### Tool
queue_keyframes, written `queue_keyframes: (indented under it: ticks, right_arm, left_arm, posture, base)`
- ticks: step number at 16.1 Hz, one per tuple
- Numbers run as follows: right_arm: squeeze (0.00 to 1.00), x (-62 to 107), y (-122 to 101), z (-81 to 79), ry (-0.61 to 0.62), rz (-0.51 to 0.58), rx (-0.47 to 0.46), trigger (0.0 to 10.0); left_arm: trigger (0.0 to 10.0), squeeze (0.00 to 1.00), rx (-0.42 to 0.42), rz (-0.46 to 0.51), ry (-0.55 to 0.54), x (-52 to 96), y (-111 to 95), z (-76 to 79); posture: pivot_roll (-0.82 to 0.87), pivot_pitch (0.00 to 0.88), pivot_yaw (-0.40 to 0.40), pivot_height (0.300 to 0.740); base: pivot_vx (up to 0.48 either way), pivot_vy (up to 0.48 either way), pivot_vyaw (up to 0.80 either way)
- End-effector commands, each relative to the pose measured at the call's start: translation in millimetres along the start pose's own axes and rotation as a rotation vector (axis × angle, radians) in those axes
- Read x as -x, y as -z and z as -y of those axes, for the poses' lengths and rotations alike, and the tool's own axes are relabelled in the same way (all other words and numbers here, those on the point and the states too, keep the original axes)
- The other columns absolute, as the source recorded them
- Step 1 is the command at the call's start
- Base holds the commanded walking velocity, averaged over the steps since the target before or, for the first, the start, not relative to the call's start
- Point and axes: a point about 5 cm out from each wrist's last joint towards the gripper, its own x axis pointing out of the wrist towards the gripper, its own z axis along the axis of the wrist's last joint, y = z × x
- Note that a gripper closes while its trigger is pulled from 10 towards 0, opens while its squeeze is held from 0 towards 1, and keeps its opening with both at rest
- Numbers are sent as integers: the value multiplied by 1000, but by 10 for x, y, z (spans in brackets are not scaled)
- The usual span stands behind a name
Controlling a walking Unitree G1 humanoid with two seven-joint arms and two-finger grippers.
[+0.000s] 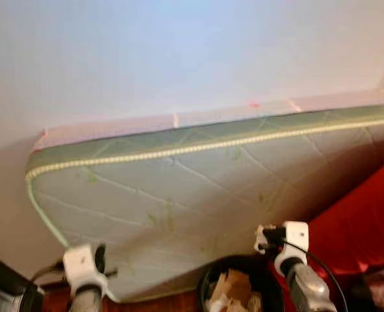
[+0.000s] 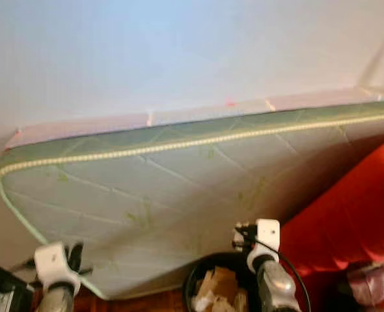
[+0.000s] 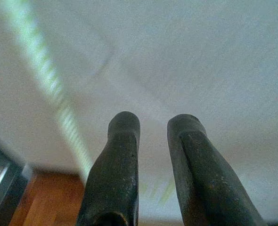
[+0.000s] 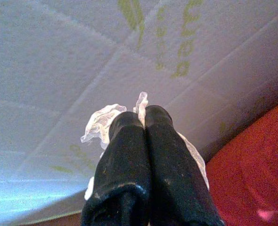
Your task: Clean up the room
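Note:
My right gripper point(image 4: 144, 115) is shut on a crumpled scrap of clear plastic wrap point(image 4: 99, 125) that sticks out around its fingertips. The right arm point(image 1: 302, 279) is raised just above and to the right of a black bin point(image 1: 207, 281) holding crumpled brown paper point(image 1: 234, 289). My left gripper point(image 3: 153, 129) is open with nothing between its fingers, pointing at the mattress. The left arm point(image 1: 84, 270) is at the lower left, near the mattress's bottom corner.
A quilted white and green mattress point(image 1: 179, 188) leans on its side against the pale wall point(image 1: 179, 52) straight ahead. Red fabric point(image 1: 361, 221) lies at the right. A dark piece of furniture point(image 1: 3, 286) stands at the lower left on the wooden floor point(image 1: 172, 302).

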Motion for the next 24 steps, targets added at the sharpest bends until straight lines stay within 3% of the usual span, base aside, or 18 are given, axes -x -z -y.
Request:
queue_keyframes:
  ticks: [1, 8, 10, 15, 19, 24]
  right_arm:
    - [0, 7, -41, 46, 23, 31, 4, 10000]
    - [0, 37, -104, 77, 21, 102, 39, 10000]
    - [0, 31, -123, 26, -61, 97, 133, 10000]
    - [0, 84, -9, 83, -66, 28, 202, 10000]
    - [0, 113, 27, 89, -28, 45, 149, 10000]
    - [0, 129, 43, 115, -9, 39, 156, 10000]
  left_arm:
    - [10000, 0, -15, 31, 4, 13, -43, -5]
    - [10000, 0, -125, 73, 170, 54, -183, 57]
    - [10000, 0, -199, 70, 228, 75, -186, 61]
    - [10000, 0, -229, 79, 261, 113, -232, 106]
    - [10000, 0, -215, 77, 242, 123, -247, 118]
    - [10000, 0, -216, 76, 229, 112, -264, 96]
  posture:
    - [131, 0, -42, 740]
    - [127, 0, -23, 740]
    - [122, 0, -13, 740]
    - [129, 0, -25, 740]
    - [123, 0, -29, 740]
    - [117, 0, -30, 740]
  base:
    - [0, 0, 0]
    - [0, 0, 0]
    - [0, 0, 0]
    - [0, 0, 0]
    - [0, 0, 0]
    - [0, 0, 0]
